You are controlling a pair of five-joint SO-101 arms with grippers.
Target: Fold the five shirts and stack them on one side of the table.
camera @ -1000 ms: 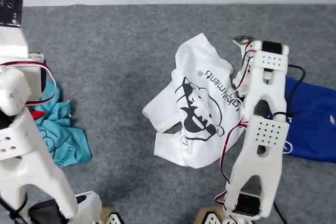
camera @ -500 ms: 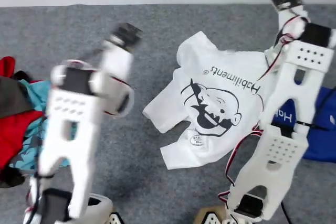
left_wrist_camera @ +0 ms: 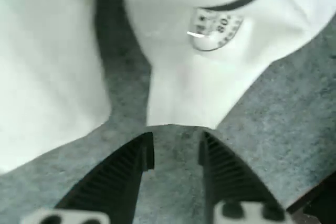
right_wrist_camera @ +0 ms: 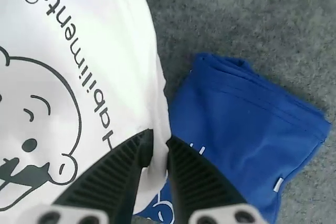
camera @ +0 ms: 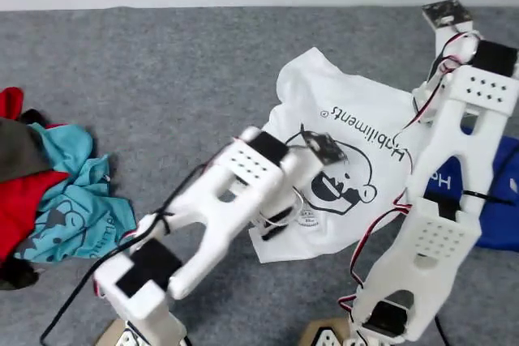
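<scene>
A white shirt (camera: 349, 119) with a black cartoon print lies spread at the table's middle right. My right gripper (right_wrist_camera: 156, 153) is shut on the right edge of this white shirt (right_wrist_camera: 79, 77), just above a folded blue shirt (right_wrist_camera: 236, 140). The blue shirt (camera: 501, 200) lies at the right edge, partly under the right arm. My left arm (camera: 235, 184) stretches across from the front left. Its gripper (left_wrist_camera: 176, 148) stands open over bare carpet, just short of the near hem of the white shirt (left_wrist_camera: 178, 87), by a small round label (left_wrist_camera: 212, 27).
A heap of shirts sits at the left edge: teal (camera: 77, 208), red (camera: 24, 192) and a dark one (camera: 20, 147). Grey carpet (camera: 162, 79) covers the table. A pale wall runs along the far side.
The left arm swung from the left side across to the white shirt's near hem. The right arm drew the shirt's edge to the right and farther back, spreading it flatter.
</scene>
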